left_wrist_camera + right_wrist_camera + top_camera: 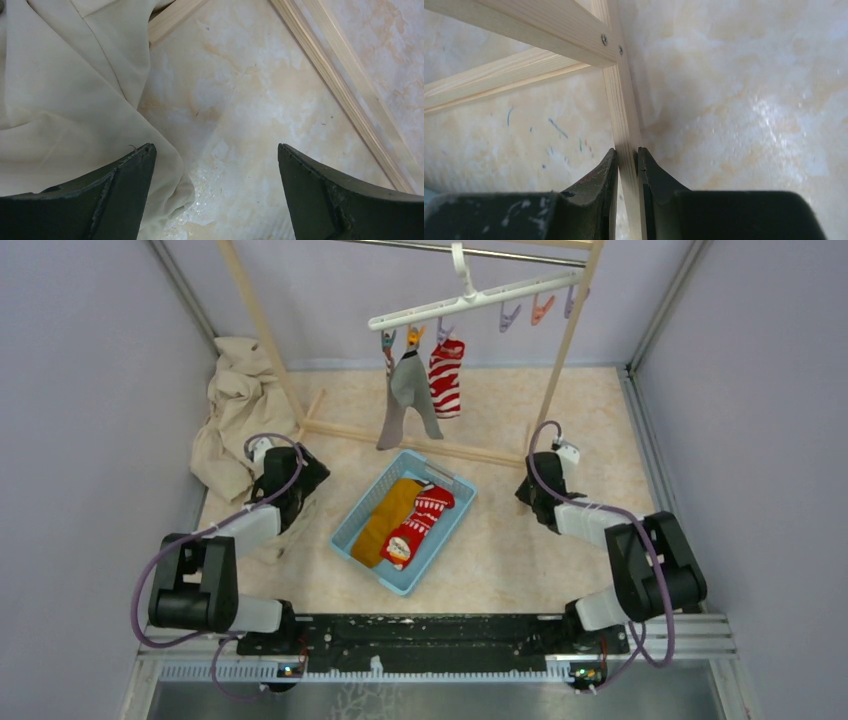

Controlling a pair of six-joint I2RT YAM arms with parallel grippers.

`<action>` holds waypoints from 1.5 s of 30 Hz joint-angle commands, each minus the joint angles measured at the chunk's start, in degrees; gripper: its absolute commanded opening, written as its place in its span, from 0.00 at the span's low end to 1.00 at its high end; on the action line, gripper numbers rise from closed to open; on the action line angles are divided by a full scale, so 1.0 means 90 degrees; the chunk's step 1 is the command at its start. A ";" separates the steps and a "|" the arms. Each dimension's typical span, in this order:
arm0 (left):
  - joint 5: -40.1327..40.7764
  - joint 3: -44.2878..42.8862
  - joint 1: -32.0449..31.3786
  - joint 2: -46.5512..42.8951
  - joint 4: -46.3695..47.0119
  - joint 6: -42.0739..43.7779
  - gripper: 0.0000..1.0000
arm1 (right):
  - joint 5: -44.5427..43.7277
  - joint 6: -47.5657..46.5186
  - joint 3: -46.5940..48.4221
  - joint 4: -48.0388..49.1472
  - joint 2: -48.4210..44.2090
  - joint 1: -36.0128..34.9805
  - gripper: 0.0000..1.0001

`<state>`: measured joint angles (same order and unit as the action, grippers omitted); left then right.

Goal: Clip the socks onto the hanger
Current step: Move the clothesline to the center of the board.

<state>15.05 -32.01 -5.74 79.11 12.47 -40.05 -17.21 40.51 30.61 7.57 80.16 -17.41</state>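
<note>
Right gripper tight around wooden rack bar; left gripper wide open, low beside cream cloth.

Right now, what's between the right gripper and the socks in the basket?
Top view: only bare tabletop and the basket's wall separate the right gripper, clamped on the rack, from the socks.

Hanger: long white bar in the upper centre of the frame, hooked over the rail of the wooden rack. It tilts, left end lower, with purple, orange and blue pegs dangling beneath.
Yellow sock: plain mustard, lying lengthwise in the left half of the blue basket, mid-frame.
Red sock: white patterned bands, white toe patch toward the lower edge. It lies in the same basket, touching the yellow sock's right side.
</note>
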 commanded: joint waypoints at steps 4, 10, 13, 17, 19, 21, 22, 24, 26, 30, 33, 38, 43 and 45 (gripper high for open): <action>-0.0238 0.0012 -0.0007 -0.0045 0.0212 -0.0116 0.96 | -0.0422 -0.0367 0.1266 0.0044 0.1188 0.0382 0.18; -0.0576 -0.0067 -0.0007 0.0174 0.0395 -0.0292 0.98 | -0.0356 -0.0620 0.2097 0.0116 0.1912 0.0527 0.19; -0.0667 -0.0275 -0.0024 0.0172 0.0339 -0.0286 0.98 | -0.0214 -0.0709 0.2231 0.0166 0.1852 0.0522 0.31; -0.0294 -0.0661 -0.0062 0.0074 0.0264 -0.0130 0.98 | -0.0070 -0.0875 0.2062 0.0371 0.1402 0.0523 0.49; -0.0018 -0.0923 -0.0088 0.0138 0.0285 0.0360 0.98 | 0.0000 -0.0964 0.1954 0.0393 0.1144 0.0519 0.52; 0.0350 -0.1131 -0.0122 0.0271 0.0437 0.1020 0.97 | 0.0058 -0.1017 0.1817 0.0384 0.0812 0.0523 0.53; 0.0474 -0.1198 -0.0117 0.0347 0.0614 0.1402 0.96 | 0.0097 -0.1037 0.1742 0.0372 0.0649 0.0527 0.54; 0.0457 -0.1360 -0.0117 0.0599 0.1079 0.2289 0.94 | 0.0208 -0.1058 0.1555 0.0355 0.0213 0.0527 0.54; 0.0439 -0.1657 -0.0114 0.0985 0.1325 0.3080 0.95 | 0.0296 -0.1072 0.1350 0.0354 -0.0164 0.0527 0.54; 0.0218 -0.2221 -0.0122 0.1683 0.1201 0.4193 0.83 | 0.0597 -0.1044 0.0988 0.0365 -0.0807 0.0518 0.54; 0.0064 -0.2267 -0.0124 0.1924 0.1319 0.4362 0.82 | 0.0784 -0.1054 0.0780 0.0351 -0.1148 0.0518 0.53; 0.0300 -0.2672 -0.0124 0.2315 0.0671 0.4131 0.79 | 0.0827 -0.1048 0.0630 0.0374 -0.1307 0.0516 0.53; 0.1011 -0.2977 -0.0105 0.2636 0.0037 0.4001 0.78 | 0.0907 -0.0983 0.0563 0.0434 -0.1222 0.0523 0.53; 0.1014 -0.3205 -0.0105 0.2882 -0.0358 0.3903 0.76 | 0.0919 -0.0970 0.0505 0.0496 -0.1216 0.0514 0.53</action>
<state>20.80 -56.80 -6.66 101.73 16.23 -4.29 -9.91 31.94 35.92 8.67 69.91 -13.21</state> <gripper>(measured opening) 0.773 0.530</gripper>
